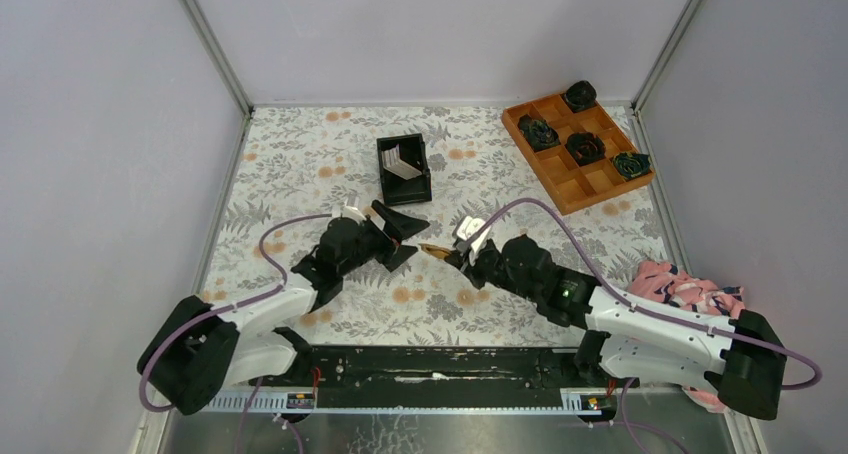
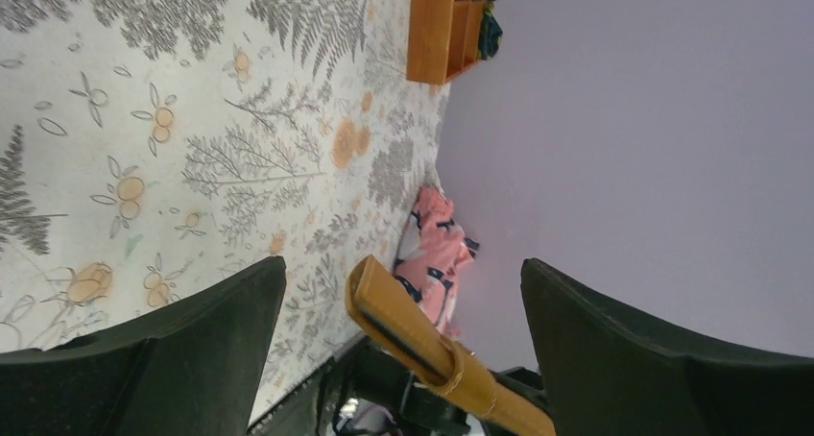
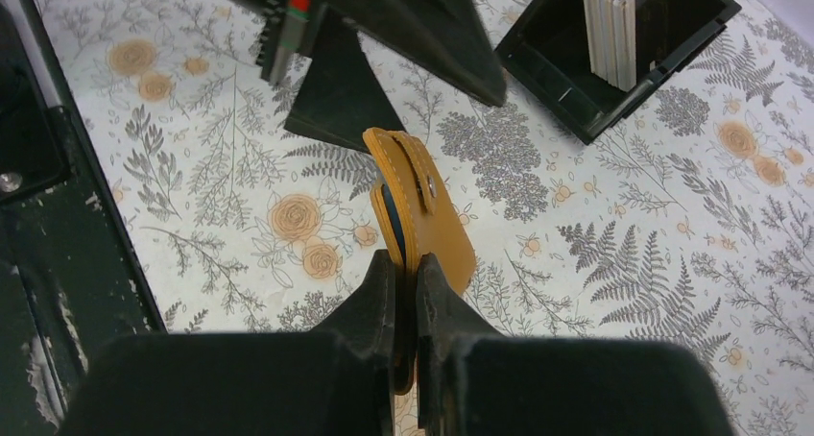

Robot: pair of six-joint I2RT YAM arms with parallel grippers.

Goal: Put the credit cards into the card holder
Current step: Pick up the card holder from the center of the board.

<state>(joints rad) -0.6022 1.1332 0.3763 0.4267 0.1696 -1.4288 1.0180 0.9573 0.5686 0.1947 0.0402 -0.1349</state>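
Right claw (image 3: 405,268) pinched nearly shut on the lower edge of the card holder (image 3: 422,205). The holder is a flat folded wallet of tan-orange leather-like material with a stitched border, rounded corners, a strap with a small metal snap, and a sliver of blue lining in the fold gap. It is held edge-up, off the table (image 1: 300,164), just right of table centre. Left claw (image 1: 405,236) is spread wide and holds nothing. Its matte black wedge-shaped fingers (image 2: 173,359) flank the holder's free end; in the left wrist view the holder sits in the gap between them, touching neither side. The credit cards (image 3: 614,23) are thin pale grey and silvery rectangles, stacked on edge and leaning inside a black rectangular plastic bin (image 1: 403,169). The bin is on the table beyond both claws, near the holder but apart from it. The table cover is white with a grey fern print and orange flowers, and it lies flat. An orange compartment tray (image 1: 578,149) with square cells sits at the far right corner, with dark rosettes (image 1: 585,148) in several cells. A crumpled pink patterned cloth (image 1: 690,286) is at the right edge by the right arm.
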